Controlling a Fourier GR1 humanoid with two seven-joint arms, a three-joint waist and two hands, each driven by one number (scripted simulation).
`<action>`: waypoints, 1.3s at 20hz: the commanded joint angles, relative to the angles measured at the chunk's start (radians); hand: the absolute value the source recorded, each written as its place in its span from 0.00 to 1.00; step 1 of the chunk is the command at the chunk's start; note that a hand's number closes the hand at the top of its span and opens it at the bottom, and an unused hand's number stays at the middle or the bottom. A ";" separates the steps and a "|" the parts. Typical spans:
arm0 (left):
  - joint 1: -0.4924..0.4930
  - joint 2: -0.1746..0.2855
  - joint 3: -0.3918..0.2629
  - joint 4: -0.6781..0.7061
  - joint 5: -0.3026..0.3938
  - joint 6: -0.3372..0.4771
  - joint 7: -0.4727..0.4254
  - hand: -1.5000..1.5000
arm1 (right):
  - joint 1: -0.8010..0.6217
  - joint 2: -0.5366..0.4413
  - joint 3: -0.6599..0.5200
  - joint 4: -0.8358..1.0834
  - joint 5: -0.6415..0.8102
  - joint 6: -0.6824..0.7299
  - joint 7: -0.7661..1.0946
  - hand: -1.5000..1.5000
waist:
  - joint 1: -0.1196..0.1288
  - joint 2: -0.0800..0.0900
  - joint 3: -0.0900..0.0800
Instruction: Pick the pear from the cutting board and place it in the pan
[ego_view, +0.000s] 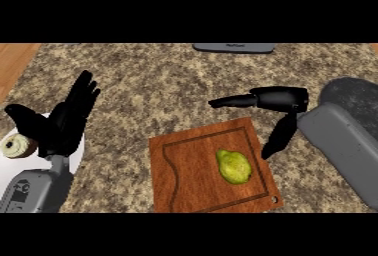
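Closest of all, the wooden cutting board is lying on the speckled table. The green pear is lying on the board, toward its right side, with nothing touching it.

At the left, a white plate is sitting on the table with a pale round thing on it. What that thing is cannot be told. The left robot hand is resting over that plate with its fingers straight, wide and pointing up, holding nothing.

Farther back, the right robot hand is hanging just past the board's far right corner. It is wide open. Its fingers are sticking out to the left and its thumb is pointing down beside the board's right edge. It is holding nothing and is not touching the pear.

Behind its grey arm, at the right, the dark round pan is sitting on the table, partly hidden, well apart from the pear.

Farthest away, at the table's back edge, a flat grey thing is lying. It is carrying a tiny bit of writing, but the letters are too small to read.
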 joint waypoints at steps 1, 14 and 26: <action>0.022 0.009 0.010 -0.015 -0.002 0.000 -0.001 0.50 | 0.023 -0.094 0.098 -0.012 0.120 0.090 -0.308 0.00 | -0.008 -0.005 0.000; 0.016 -0.007 0.033 0.010 -0.004 0.000 0.007 0.50 | -0.073 -0.073 0.210 0.138 0.142 -0.110 -0.464 0.00 | -0.038 -0.014 -0.004; 0.086 0.013 0.059 -0.046 -0.013 -0.032 -0.015 0.50 | -0.150 0.059 0.280 0.289 0.201 -0.176 -0.384 0.00 | -0.033 -0.018 -0.004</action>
